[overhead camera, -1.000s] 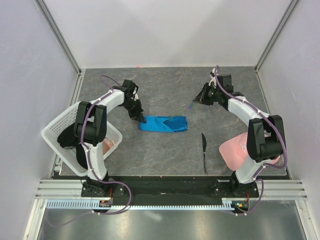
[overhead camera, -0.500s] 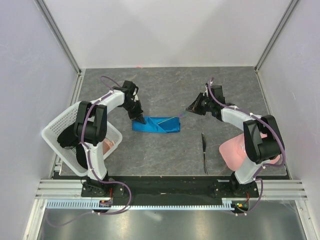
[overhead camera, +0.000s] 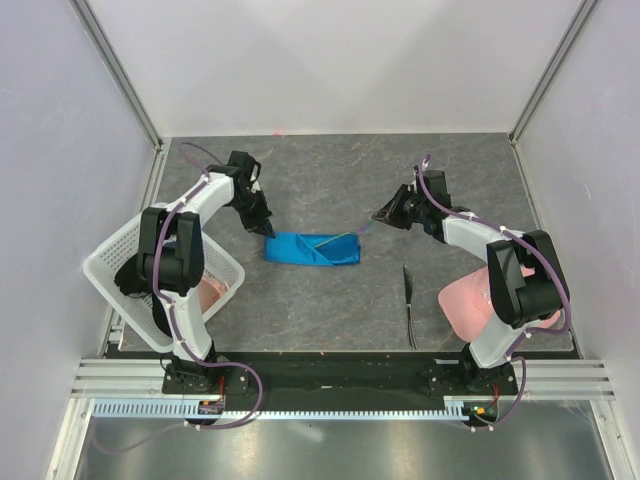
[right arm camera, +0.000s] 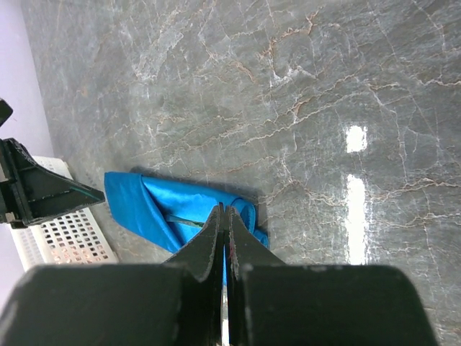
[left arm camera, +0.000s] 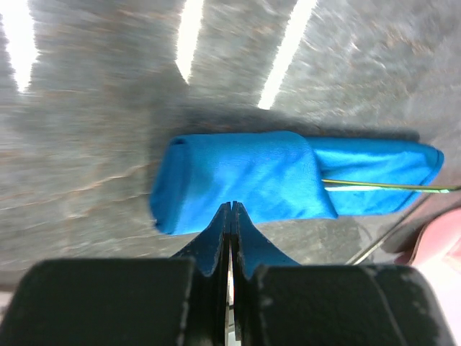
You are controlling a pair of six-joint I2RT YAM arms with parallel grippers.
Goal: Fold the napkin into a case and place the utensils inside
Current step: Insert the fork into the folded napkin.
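Observation:
The napkin lies folded into a narrow blue case (overhead camera: 312, 249) at the table's middle. My right gripper (overhead camera: 376, 218) is shut on the handle of the fork (overhead camera: 345, 236), whose far end is tucked into the case's right part. The knife (overhead camera: 408, 296) lies on the table, near right. My left gripper (overhead camera: 269, 229) is shut, with nothing visible between its tips, at the case's far left corner. In the left wrist view the case (left arm camera: 288, 173) and the fork (left arm camera: 392, 187) lie just beyond the left gripper (left arm camera: 230, 207). In the right wrist view the case (right arm camera: 162, 205) shows behind the right gripper (right arm camera: 225, 210).
A white basket (overhead camera: 112, 262) with a pale pink cloth (overhead camera: 212, 292) inside stands at the left edge. Another pale pink cloth (overhead camera: 478, 300) lies at the near right beside the knife. The right wrist view shows the left gripper (right arm camera: 61, 191) and the basket (right arm camera: 68, 238).
The case slid left and the fork's end went into it as my right gripper moved left. My left gripper then drew back up and left to the case's corner.

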